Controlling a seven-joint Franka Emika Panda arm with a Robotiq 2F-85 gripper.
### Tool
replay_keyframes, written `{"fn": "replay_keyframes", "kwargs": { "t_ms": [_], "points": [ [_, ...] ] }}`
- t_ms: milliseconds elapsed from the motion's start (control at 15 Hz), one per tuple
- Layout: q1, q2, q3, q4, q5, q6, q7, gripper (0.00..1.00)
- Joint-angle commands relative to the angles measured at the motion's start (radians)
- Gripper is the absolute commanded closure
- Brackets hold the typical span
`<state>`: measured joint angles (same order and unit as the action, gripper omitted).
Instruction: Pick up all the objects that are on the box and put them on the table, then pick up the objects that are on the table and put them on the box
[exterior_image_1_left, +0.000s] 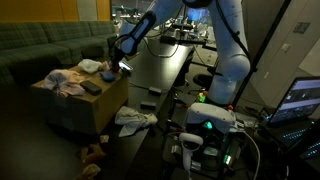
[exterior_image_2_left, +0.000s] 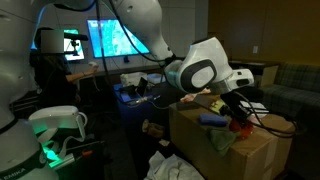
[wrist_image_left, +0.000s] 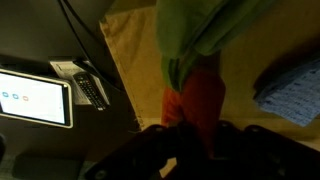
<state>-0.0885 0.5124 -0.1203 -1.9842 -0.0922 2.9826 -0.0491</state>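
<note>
Farthest to the left of the pincer (wrist_image_left: 195, 130) in the wrist view, well off the box, lie a white-framed tablet screen (wrist_image_left: 35, 100) and a slim black remote control (wrist_image_left: 92, 90). Neither looks to be part of the job. Nearer, also left of the pincer, runs the edge of the large tan cardboard box (wrist_image_left: 135, 60), so the pincer hangs over the box top close to its rim, not over its middle.

Right at the pincer is a soft red-and-green piece (wrist_image_left: 200, 95). Its red end sits between the dark fingers, which are pressed nearly together on it, and the green part trails away from them. I judge that it is pinched by one end because a limp thing lifts most easily by a fold. To the right of the pincer a crumpled teal-grey cloth (wrist_image_left: 290, 85) rests on the box top, apart from the fingers.

In an exterior view the pale cloths (exterior_image_1_left: 65, 80) heaped on the box lie left of the pincer (exterior_image_1_left: 122, 66). The long black table (exterior_image_1_left: 165, 70) stretches away to its right, close by the box. That would explain the place at the rim, since this side is the short way across to the table. Much of the box's load is not yet cleared, so the work looks to be in its first half.
</note>
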Motion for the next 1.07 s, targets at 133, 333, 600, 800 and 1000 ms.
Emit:
{"fn": "replay_keyframes", "kwargs": {
  "t_ms": [133,333,600,800,1000],
  "points": [
    [0.036,0.048,-0.037,0.059,-0.006,0.042,0.038,0.96],
    [0.044,0.052,-0.038,0.068,-0.005,0.047,0.044,0.96],
    [0.041,0.032,-0.028,0.059,-0.005,0.04,0.033,0.45],
    [0.043,0.008,-0.029,0.046,-0.01,0.041,0.027,0.22],
    [0.036,-0.031,-0.016,0.036,-0.008,0.04,0.018,0.01]
  ]
}}
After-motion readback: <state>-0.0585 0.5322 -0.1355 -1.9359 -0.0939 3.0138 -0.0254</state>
